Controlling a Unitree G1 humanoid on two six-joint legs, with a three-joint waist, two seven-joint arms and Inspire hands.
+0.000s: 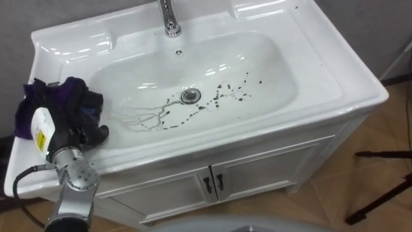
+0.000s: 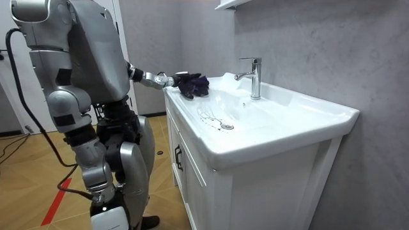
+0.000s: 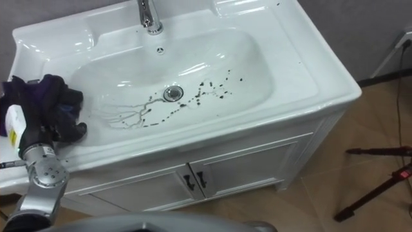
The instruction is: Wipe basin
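Lengthwise, the white basin (image 1: 309, 71) runs from left to right across the eye views, its oval bowl following the same axis and its back edge lying along a grey wall (image 2: 307, 38). A chrome tap (image 1: 168, 16) stands at the middle of that back edge with its spout pointing towards the robot, and a small overflow hole (image 1: 179, 53) sits just below it. Inside the bowl, the drain (image 1: 190, 96) lies near the centre. Dark specks (image 1: 225, 93) scatter to its right, and thin dark trails (image 1: 151, 119) branch away to its left. A dark purple cloth (image 1: 64, 96) is bunched up on the basin's left rim, at the edge of the bowl. The left hand (image 1: 93, 134) is half buried in the cloth, its dark fingers resting open among the lower folds. Under the basin is a white cabinet (image 1: 257, 171) with two doors and a pair of dark handles (image 1: 214, 183) where they meet. Dark stand legs (image 1: 380, 193) rest on the wooden floor (image 1: 360, 148) to the right. In the room view, the robot stands upright in front of the cabinet's doors, its left arm reaching out to the rim.
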